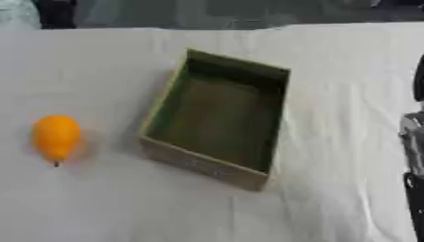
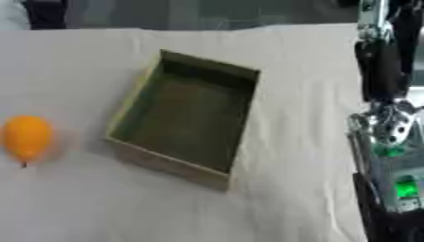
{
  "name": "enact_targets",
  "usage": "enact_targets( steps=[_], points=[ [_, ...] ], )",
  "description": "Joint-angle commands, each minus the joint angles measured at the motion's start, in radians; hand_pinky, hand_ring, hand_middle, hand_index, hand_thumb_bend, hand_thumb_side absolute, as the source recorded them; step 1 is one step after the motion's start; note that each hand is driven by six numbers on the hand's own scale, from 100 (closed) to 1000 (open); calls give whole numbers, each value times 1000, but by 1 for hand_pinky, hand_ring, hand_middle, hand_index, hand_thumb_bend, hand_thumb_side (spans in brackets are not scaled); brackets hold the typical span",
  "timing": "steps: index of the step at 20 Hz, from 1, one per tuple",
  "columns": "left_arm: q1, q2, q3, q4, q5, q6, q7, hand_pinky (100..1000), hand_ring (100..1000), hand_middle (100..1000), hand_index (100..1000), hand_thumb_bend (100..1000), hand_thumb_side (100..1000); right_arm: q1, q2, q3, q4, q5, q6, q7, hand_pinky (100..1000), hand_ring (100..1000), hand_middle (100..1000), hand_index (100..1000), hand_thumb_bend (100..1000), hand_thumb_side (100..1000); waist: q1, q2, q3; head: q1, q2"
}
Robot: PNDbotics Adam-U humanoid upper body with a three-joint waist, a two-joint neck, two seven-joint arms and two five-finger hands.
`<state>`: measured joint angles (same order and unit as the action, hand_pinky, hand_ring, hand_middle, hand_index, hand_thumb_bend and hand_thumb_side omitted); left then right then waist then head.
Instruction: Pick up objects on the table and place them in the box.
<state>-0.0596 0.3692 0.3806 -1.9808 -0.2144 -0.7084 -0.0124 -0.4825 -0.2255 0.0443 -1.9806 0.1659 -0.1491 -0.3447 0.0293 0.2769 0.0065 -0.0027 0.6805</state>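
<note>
Right arm (image 2: 385, 142) along right edge; left hand unseen.

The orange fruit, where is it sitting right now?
The orange fruit lies on the white tablecloth at the left side of the left eye view, apart from the open green box, which stands to its right.

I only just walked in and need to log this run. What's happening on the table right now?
Nothing is being handled at this moment. An orange fruit lies on the white cloth, apart from and to the left of an open green box, which looks empty. Part of the robot's right arm shows along the right edge, away from both things; its hand is visible, and the left hand shows nowhere. The fruit is not yet in the box.
</note>
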Motion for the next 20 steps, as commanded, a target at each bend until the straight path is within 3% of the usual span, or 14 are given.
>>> enact_targets(
  steps=[1, 6, 13, 17, 20],
  points=[
    [12, 46, 16, -19, -23, -9, 4, 801, 685, 688, 890, 100, 534, -5, -25, -4, -19, 8, 0, -5, 545, 832, 574, 787, 272, 676, 4, -22, 4, -2, -11],
    [89, 171, 9, -19, -137, -46, 38, 792, 710, 710, 910, 100, 541, 3, -34, -2, -19, 9, 2, -4, 545, 833, 574, 786, 270, 675, 16, -30, 11, -8, -9],
    [208, 414, -41, -11, -372, -45, 180, 792, 768, 750, 953, 100, 561, 3, -42, 1, -19, 10, 3, 0, 547, 832, 575, 786, 273, 676, 23, -36, 15, -13, -2],
    [240, 550, -78, 48, -509, -32, 257, 802, 813, 772, 975, 100, 585, 2, -45, 4, -19, 11, 4, 3, 546, 832, 575, 785, 276, 678, 25, -39, 15, -16, 1],
    [245, 618, -111, 106, -580, -32, 288, 809, 827, 781, 981, 151, 585, 3, -47, 6, -19, 10, 6, 4, 546, 832, 575, 785, 277, 678, 26, -40, 17, -14, 6]
  ],
)
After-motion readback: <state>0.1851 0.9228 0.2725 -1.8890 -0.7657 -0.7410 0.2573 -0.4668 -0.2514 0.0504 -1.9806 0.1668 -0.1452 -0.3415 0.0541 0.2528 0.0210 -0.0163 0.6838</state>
